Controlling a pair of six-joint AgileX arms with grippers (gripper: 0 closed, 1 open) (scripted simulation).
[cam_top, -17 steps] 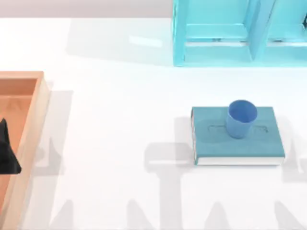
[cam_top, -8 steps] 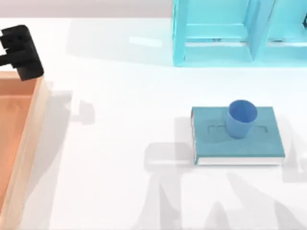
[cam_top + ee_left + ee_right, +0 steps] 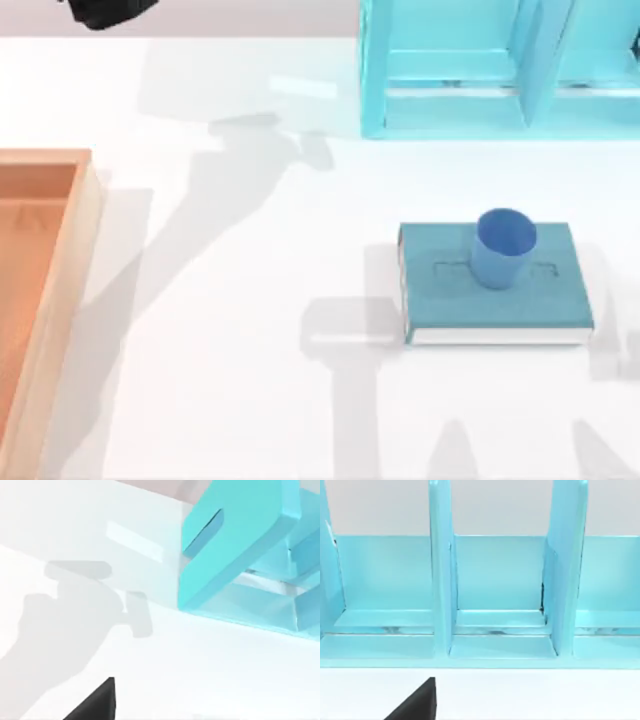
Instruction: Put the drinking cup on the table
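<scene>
The small blue drinking cup stands upright on the teal book, right of the middle of the white table. Nothing holds or touches it. My left arm is a black shape at the far left corner of the top view, well away from the cup. A black piece of my left gripper sits at the edge of the left wrist view, above bare table beside the shelf. A black piece of my right gripper faces the shelf's compartments.
A light blue shelf unit with upright dividers stands along the back right. An orange wooden tray lies at the left edge. Bare white table stretches between tray and book and in front of the book.
My left arm has swung from over the tray at the left edge up to the far left corner. Cup and book have not moved.
</scene>
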